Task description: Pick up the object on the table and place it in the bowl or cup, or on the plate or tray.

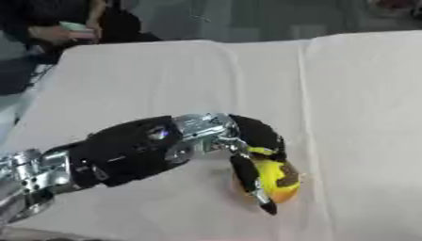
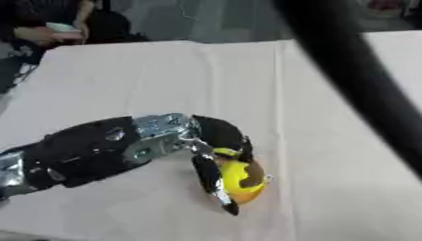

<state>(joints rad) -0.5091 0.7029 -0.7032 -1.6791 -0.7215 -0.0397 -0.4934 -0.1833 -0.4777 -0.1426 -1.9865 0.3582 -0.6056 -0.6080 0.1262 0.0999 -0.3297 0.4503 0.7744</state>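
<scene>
In the left eye view we see our left hand point(image 1: 257, 155) curled round a yellow object point(image 1: 279, 182) near the front of the cloth-covered bench point(image 1: 165, 80), fingers wrapping its near and top sides. In the right eye view the object sits low in the fingers point(image 2: 210, 181), and a dark blurred bar point(image 2: 354, 80) crosses the right side. No bowl, cup, plate or tray shows, so we judge the round object could slip out as we carry it.

No readable text, label, brand, number or sign anywhere in view.
</scene>
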